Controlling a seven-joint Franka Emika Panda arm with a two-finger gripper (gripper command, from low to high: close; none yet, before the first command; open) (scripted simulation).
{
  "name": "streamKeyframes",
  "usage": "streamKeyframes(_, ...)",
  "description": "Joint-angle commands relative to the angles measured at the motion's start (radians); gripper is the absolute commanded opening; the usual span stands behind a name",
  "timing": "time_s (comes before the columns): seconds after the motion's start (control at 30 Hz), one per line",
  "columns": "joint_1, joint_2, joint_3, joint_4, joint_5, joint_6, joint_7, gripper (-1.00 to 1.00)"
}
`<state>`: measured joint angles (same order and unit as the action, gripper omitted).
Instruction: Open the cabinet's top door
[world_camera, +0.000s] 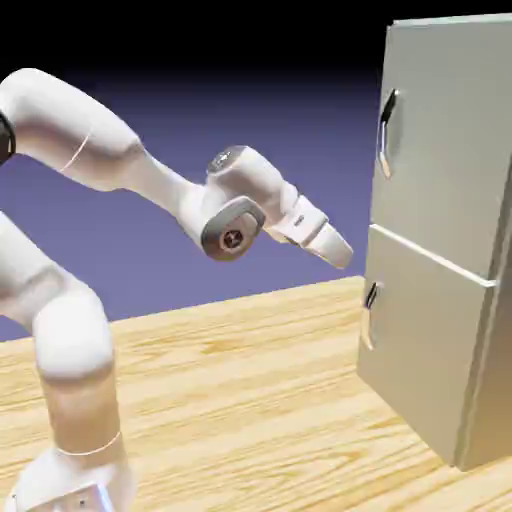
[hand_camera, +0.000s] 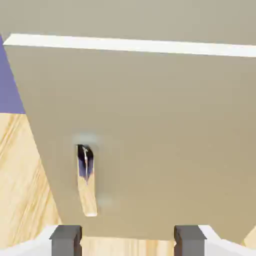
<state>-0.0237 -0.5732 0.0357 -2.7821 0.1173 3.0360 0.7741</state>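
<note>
Looking wide apart at the dark-grey, block-shaped fingertips (hand_camera: 66, 241) of the white two-finger gripper (hand_camera: 128, 241), with an open gap between and no grip on anything. Over in the exterior view, reaching with the smooth white jointed arm (world_camera: 75, 125) toward the tall grey-beige metallic cabinet (world_camera: 495, 390), but stopping short, apart from its front. Up on the cabinet, see the large flat grey top door (world_camera: 445, 130), flush with the front, with its curved silver bar handle (world_camera: 387, 135) above the gripper's level. Below, spot the shorter flat grey lower door (world_camera: 425, 340) and its small curved metal handle (hand_camera: 87, 182), filling much of the hand view. Cut off by the exterior view's right edge: part of the cabinet. Hard to separate there, finger from finger. In the hand view, cropped at the bottom, both fingertips.
</note>
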Motion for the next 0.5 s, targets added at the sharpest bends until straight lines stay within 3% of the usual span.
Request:
streamKeyframes(0.0,-0.013,-0.001,0.013,0.010,0.044,0.000,0.012,0.00)
streamKeyframes(0.47,-0.198,-0.018,0.198,0.155,0.653,-0.005,0.184,0.00)
